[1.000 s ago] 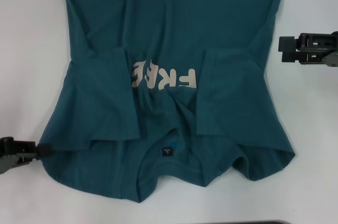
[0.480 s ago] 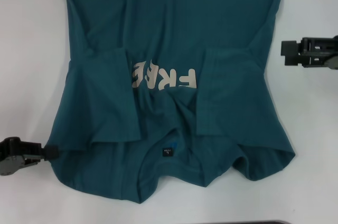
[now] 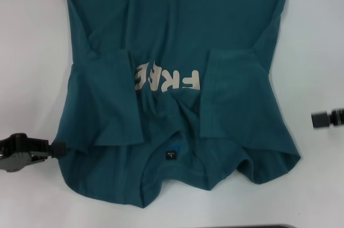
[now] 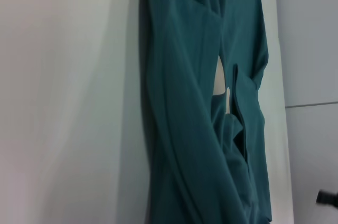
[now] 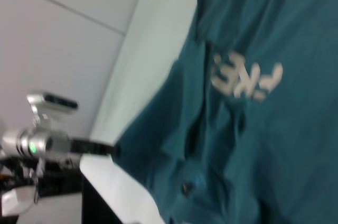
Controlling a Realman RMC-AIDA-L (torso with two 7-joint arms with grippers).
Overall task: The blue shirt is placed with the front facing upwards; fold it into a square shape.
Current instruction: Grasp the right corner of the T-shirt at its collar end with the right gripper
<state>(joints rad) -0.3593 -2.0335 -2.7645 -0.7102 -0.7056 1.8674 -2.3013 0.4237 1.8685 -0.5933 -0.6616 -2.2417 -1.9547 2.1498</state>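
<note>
The blue shirt (image 3: 177, 23) lies flat on the white table, front up, with both sleeves folded in over the chest. Its beige "FREE" letters (image 3: 166, 78) show between the sleeves, and the dark neck label (image 3: 170, 155) is at the near end. My left gripper (image 3: 60, 148) is at the shirt's near left edge, shut on the fabric there. It also shows in the right wrist view as the left gripper (image 5: 112, 150) meeting the shirt (image 5: 274, 145). My right gripper (image 3: 321, 120) hangs off to the right, apart from the cloth. The left wrist view shows the shirt (image 4: 185, 102), the table and the tip of my right gripper.
The white table (image 3: 27, 50) has bare surface on both sides of the shirt. A dark strip (image 3: 242, 226) marks the table's near edge. The shirt's far end runs out of the head view.
The left gripper has moved right and the shirt's near left edge has shifted inward with it. The right gripper has dropped from beside the shirt's middle towards the near right, farther from the cloth.
</note>
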